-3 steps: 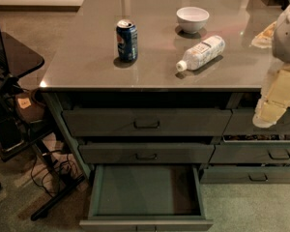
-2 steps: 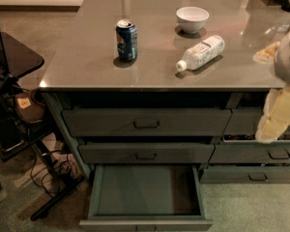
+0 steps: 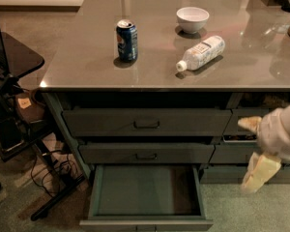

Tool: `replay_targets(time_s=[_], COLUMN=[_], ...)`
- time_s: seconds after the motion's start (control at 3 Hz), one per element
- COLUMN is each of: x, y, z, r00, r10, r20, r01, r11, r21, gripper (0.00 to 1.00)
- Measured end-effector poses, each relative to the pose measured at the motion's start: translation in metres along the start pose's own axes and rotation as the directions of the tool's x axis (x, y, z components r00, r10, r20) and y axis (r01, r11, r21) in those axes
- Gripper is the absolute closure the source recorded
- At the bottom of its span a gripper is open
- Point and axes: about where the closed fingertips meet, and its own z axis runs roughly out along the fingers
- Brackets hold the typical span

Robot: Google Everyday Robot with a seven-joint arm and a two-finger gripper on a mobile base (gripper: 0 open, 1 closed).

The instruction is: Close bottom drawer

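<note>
The bottom drawer, a wide shallow grey-green box with thin teal side walls and a flat bare floor, stands pulled out toward the near side at the foot of the cabinet. It sits at the centre of the camera view, left to right, and its front panel runs along the lower edge of the view. Directly above it a closed grey-green drawer front with a small dark pull sits flush in the cabinet. Above that is a longer grey-green drawer front with a similar pull.

The cream-tipped claw on its white arm hangs at the right, in front of the narrower right-hand drawer fronts. It is to the right of the open drawer, slightly above it and apart from it. It is released, its two cream tips spread well apart with nothing between them.

On the glossy grey tabletop a blue drink can stands upright toward the left. A white round bowl sits farther back. A clear plastic bottle with a white cap lies on its side just near of the bowl. At the far left stands a black side table, with dark cables on the floor beneath.
</note>
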Motion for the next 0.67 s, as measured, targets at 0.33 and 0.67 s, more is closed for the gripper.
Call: replay_targets(time_s=[0.33,0.67], x=[0.053,0.107], y=[0.034,0.08], z=[0.09,0.159], r00=[0.997,0.984], r10=[0.068,0.161], r20=[0.044,0.077], r01=[-0.065,-0.152], r11=[0.9955,0.9816], r21=[-0.068,-0.116], gripper=[0.0,0.0])
